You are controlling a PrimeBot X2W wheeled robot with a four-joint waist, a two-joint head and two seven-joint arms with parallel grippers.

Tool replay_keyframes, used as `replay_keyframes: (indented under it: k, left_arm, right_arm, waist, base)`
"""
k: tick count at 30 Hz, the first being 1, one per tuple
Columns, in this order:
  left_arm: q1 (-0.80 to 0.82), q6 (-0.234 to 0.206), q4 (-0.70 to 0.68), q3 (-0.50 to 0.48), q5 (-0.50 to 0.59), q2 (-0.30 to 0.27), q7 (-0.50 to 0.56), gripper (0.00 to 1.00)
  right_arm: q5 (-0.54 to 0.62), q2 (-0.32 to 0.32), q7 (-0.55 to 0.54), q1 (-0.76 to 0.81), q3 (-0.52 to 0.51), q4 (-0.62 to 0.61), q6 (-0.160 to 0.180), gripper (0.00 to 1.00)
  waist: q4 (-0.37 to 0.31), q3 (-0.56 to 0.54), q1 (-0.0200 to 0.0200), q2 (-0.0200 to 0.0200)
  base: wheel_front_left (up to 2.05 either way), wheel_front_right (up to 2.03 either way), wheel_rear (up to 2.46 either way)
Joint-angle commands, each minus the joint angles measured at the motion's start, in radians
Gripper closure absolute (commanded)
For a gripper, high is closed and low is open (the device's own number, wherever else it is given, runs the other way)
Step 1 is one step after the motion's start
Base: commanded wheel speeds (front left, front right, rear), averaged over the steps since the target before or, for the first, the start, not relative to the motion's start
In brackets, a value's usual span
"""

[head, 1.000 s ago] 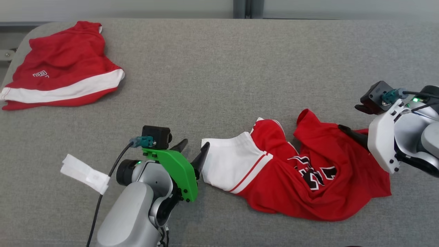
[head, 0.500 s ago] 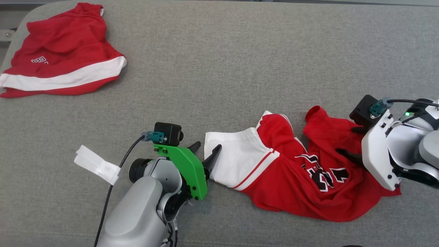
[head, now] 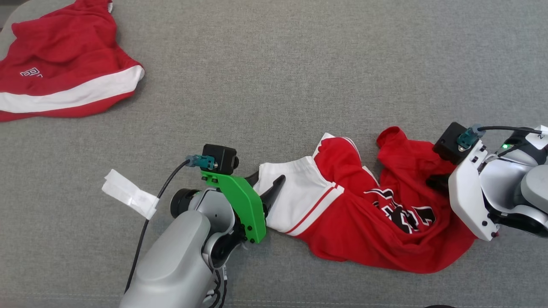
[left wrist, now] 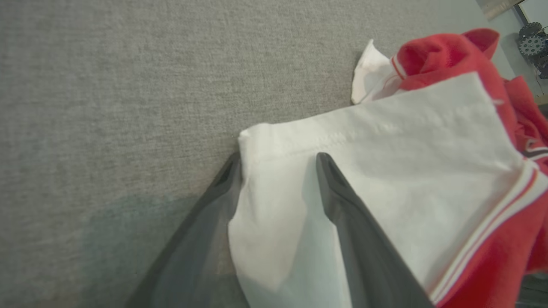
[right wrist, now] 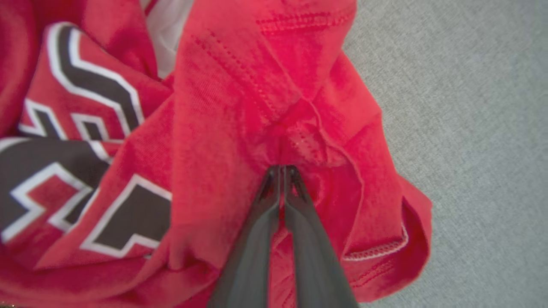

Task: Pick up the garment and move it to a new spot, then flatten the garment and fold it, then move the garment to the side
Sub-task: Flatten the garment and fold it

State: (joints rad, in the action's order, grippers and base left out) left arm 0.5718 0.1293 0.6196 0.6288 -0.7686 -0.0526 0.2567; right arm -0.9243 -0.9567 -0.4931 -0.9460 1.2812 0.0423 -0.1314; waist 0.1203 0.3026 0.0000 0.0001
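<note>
Right gripper (right wrist: 282,170) newly closed, seemingly pinching garment (right wrist: 239,85)

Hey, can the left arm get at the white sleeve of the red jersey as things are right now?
Probably yes: the left end effector stands open, fingers straddling the white sleeve edge of the red jersey, nothing in the way.
</note>
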Motion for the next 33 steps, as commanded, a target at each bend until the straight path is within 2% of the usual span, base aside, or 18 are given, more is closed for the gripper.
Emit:
replay_keyframes:
  k: [1,5,10,16,19,26,28,29,33]
  left_arm:
    - [-0.005,0.002,0.013,0.026,-0.018,-0.008,0.011,1.00]
    - [-0.015,0.003,-0.007,0.057,-0.053,-0.040,-0.005,1.00]
    - [-0.032,0.003,-0.037,0.037,-0.081,-0.073,-0.065,1.00]
    - [-0.128,-0.018,-0.170,-0.029,-0.109,-0.134,-0.162,1.00]
    - [-0.202,-0.050,-0.281,-0.060,-0.117,-0.180,-0.193,1.00]
    - [-0.420,-0.165,-0.576,-0.138,-0.133,-0.272,-0.259,1.00]
    - [-0.482,-0.191,-0.660,-0.143,-0.138,-0.289,-0.259,1.00]
    - [-0.537,-0.213,-0.743,-0.143,-0.145,-0.306,-0.250,1.00]
    - [-0.621,-0.248,-0.896,-0.145,-0.149,-0.343,-0.227,1.00]
  right_arm:
    - [-0.008,-0.006,-0.002,-0.007,0.001,0.006,0.002,1.00]
    - [-0.033,-0.016,0.025,-0.032,0.001,0.021,0.002,1.00]
    - [-0.077,-0.036,0.083,-0.053,0.000,0.025,0.001,1.00]
    - [-0.150,-0.118,0.229,-0.011,-0.009,-0.003,0.001,1.00]
    - [-0.173,-0.167,0.309,0.035,-0.024,-0.019,0.002,1.00]
    - [-0.250,-0.249,0.499,0.211,-0.073,-0.008,0.001,1.00]
    - [-0.296,-0.258,0.551,0.276,-0.085,-0.017,0.001,1.00]
    - [-0.359,-0.261,0.605,0.346,-0.095,-0.039,0.001,1.00]
    - [-0.487,-0.270,0.697,0.474,-0.106,-0.115,0.001,1.00]
  waist:
    - [-0.005,-0.001,0.0000,-0.0001]
    - [-0.021,-0.023,0.0000,-0.0001]
    - [-0.041,-0.055,0.0000,-0.0001]
    - [-0.069,-0.097,0.0000,-0.0001]
    - [-0.085,-0.115,0.0000,-0.0001]
    - [-0.130,-0.153,0.0000,-0.0001]
    - [-0.141,-0.158,0.0000,-0.0001]
    - [-0.149,-0.162,0.0000,-0.0001]
    - [-0.164,-0.159,0.0000,-0.0001]
  base:
    - [0.00,0.00,0.00]
    - [0.00,0.00,0.00]
    - [0.00,0.00,0.00]
    - [0.00,0.00,0.00]
    - [0.00,0.00,0.00]
    - [0.00,0.00,0.00]
    - [0.00,0.00,0.00]
    - [0.00,0.00,0.00]
    - [0.00,0.00,0.00]
